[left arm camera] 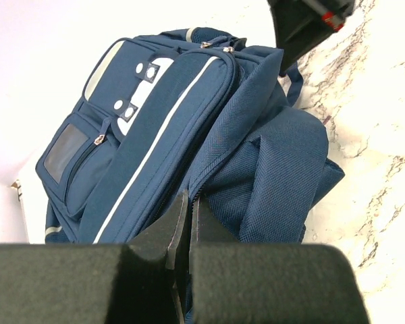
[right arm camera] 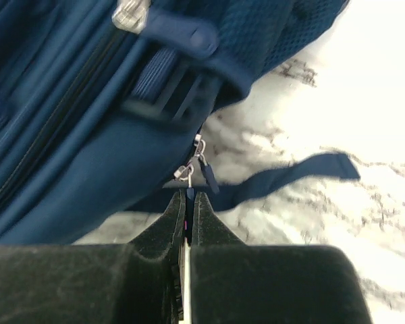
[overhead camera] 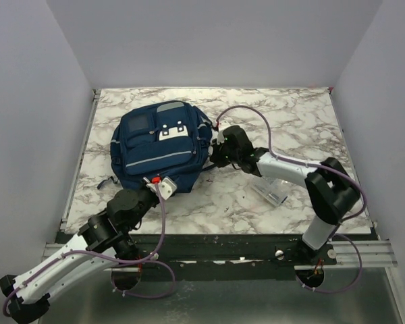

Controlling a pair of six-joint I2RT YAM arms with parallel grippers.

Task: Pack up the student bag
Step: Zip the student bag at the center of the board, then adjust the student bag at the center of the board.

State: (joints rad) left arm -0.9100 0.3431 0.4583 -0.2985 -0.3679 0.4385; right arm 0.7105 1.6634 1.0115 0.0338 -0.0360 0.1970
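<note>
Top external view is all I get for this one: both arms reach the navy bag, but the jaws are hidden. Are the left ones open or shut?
Observer: The left wrist view shows the left jaws shut, with the tips meeting at a side seam of the student bag.
Operator: And the right ones?
Observer: They are shut too, with the tips just below two silver zipper sliders at the bag's edge. I cannot tell whether they pinch a pull tab.
Operator: Is anything loose near them?
Observer: A dark blue strap lies flat on the marble table beside the sliders.
</note>
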